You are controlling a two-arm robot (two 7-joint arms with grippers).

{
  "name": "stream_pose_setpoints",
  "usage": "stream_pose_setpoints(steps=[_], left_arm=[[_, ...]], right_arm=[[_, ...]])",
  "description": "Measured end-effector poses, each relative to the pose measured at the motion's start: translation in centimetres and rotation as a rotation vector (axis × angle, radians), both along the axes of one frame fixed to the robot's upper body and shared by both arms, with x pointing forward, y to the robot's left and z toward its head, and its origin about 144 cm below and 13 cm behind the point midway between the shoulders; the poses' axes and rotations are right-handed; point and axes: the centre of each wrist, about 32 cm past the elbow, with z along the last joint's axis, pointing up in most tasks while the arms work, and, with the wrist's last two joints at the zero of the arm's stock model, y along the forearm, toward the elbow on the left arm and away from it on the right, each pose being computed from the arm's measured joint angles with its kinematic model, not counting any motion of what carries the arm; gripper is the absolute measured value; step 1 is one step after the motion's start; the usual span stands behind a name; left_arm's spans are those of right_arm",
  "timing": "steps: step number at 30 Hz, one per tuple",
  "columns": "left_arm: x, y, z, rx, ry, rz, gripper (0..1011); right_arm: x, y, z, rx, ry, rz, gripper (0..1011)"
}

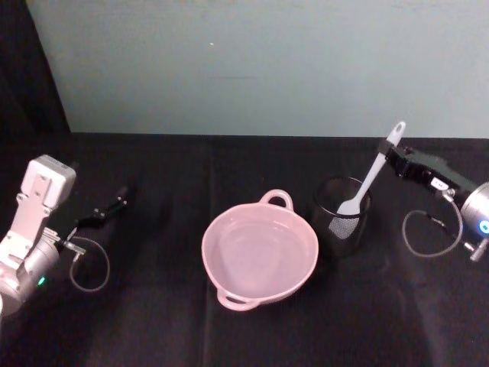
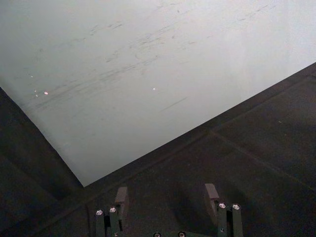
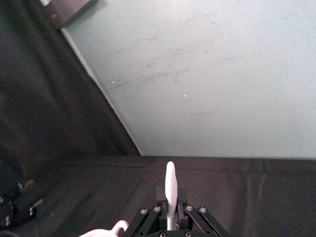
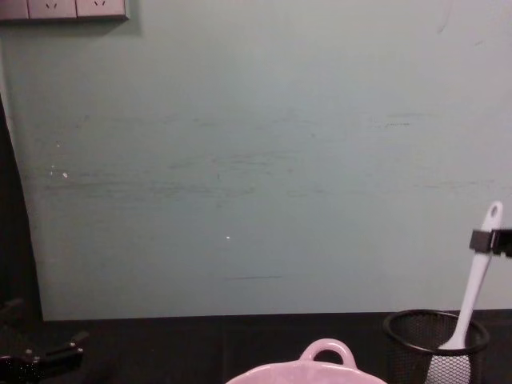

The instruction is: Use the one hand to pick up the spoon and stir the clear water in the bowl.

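Two R gripper (image 1: 385, 148) fingers (image 4: 478, 240) pinch spoon (image 1: 365, 186) handle.

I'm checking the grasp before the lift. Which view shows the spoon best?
The head view: the whole spoon shows, blade in the mesh cup, handle pinched near its tip by the right gripper. The chest view shows it side-on at the picture's edge. The right wrist view catches the handle end between the fingers.
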Motion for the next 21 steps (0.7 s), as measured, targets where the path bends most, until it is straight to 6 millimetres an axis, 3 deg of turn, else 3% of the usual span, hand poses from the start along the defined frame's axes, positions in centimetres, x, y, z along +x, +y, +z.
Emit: stream_pose_setpoints(steps=[21], left_arm=[[0.0,0.0,0.0,0.0,0.0,0.0,1005]], right_arm=[[-1.0,2.0,10.1,-0.309,-0.148,0.149,119]])
